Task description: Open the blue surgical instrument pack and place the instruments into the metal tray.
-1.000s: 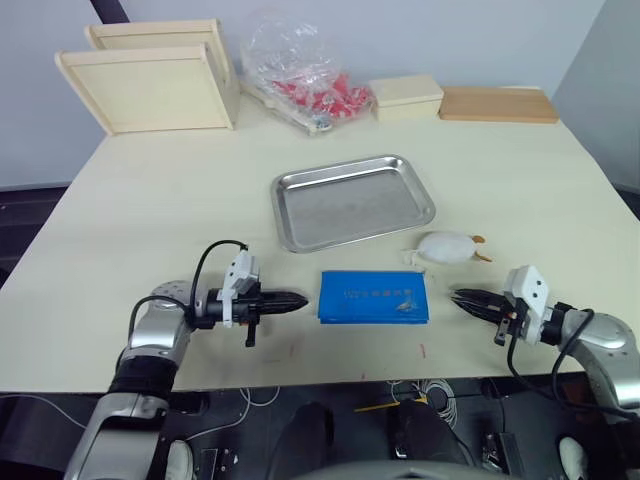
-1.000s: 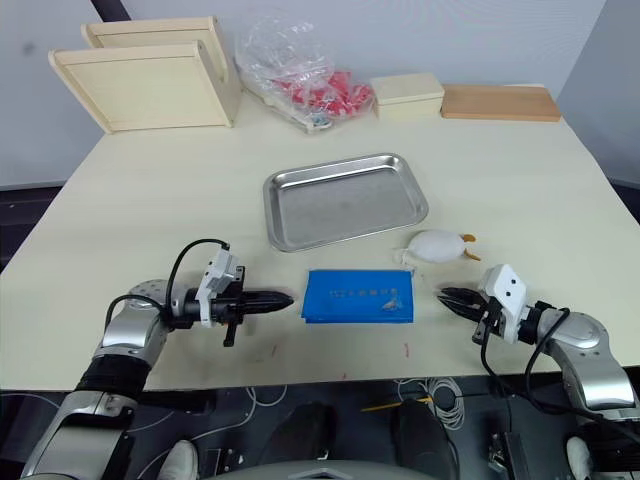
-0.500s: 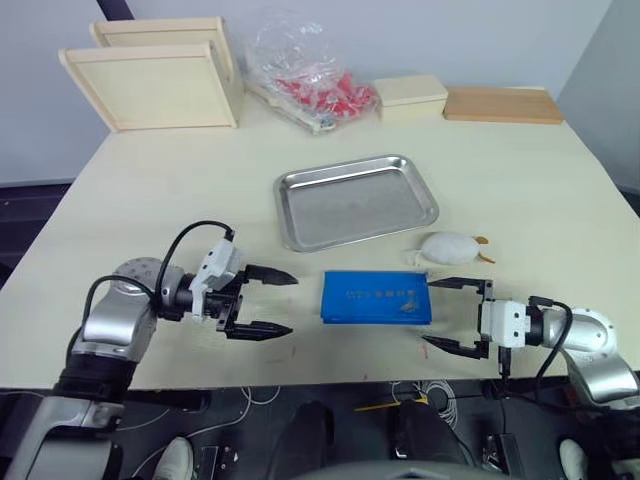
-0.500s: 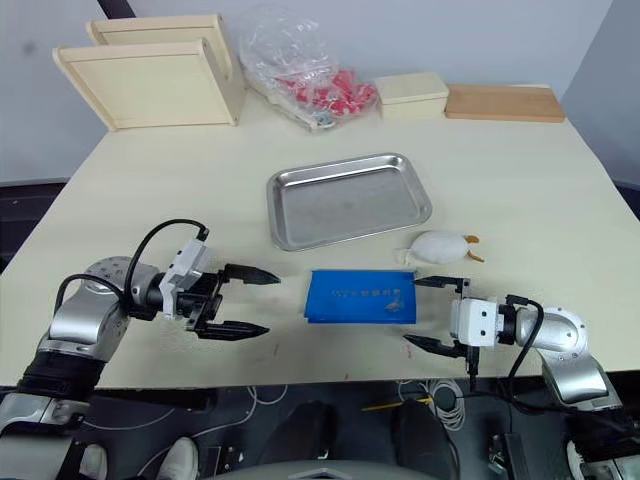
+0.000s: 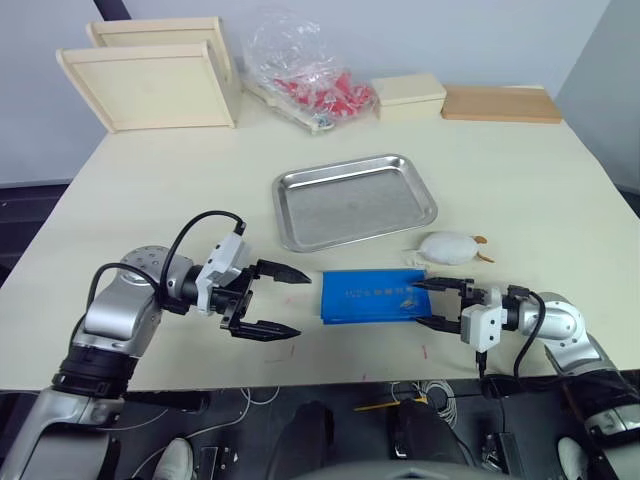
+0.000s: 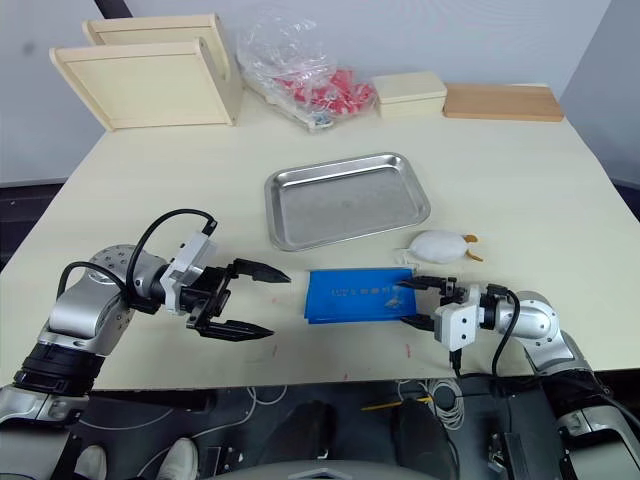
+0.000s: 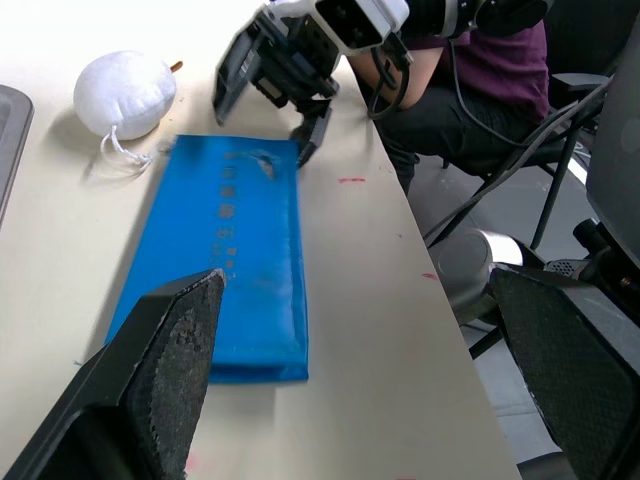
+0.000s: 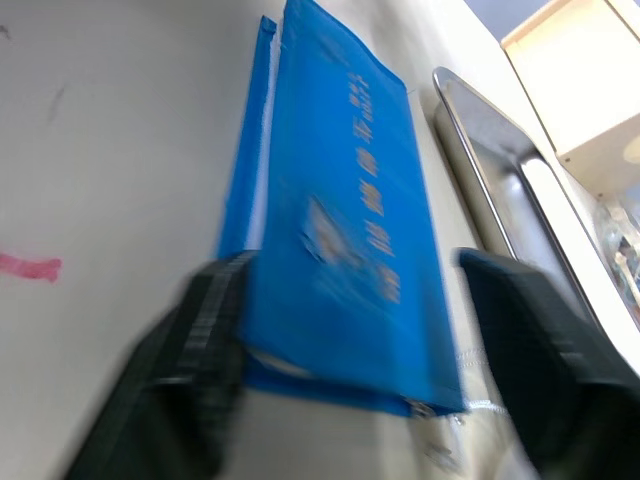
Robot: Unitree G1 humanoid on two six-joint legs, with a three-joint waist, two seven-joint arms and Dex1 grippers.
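Closed blue surgical instrument pack (image 5: pixel 371 296) lower centre on counter (image 5: pixel 520 190), right tool (image 5: pixel 428 302) spread around its right edge, left tool (image 5: pixel 282 300) spread, just left of it, metal tray (image 5: pixel 354 199) above

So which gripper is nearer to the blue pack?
Right. The right gripper is open around the blue pack's right edge; the left gripper is open, apart from its left edge.

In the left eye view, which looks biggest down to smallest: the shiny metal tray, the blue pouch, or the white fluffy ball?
Largest to smallest:
1. metal tray
2. blue pouch, clearly smaller, though it lies nearer the camera
3. white ball, smallest by far
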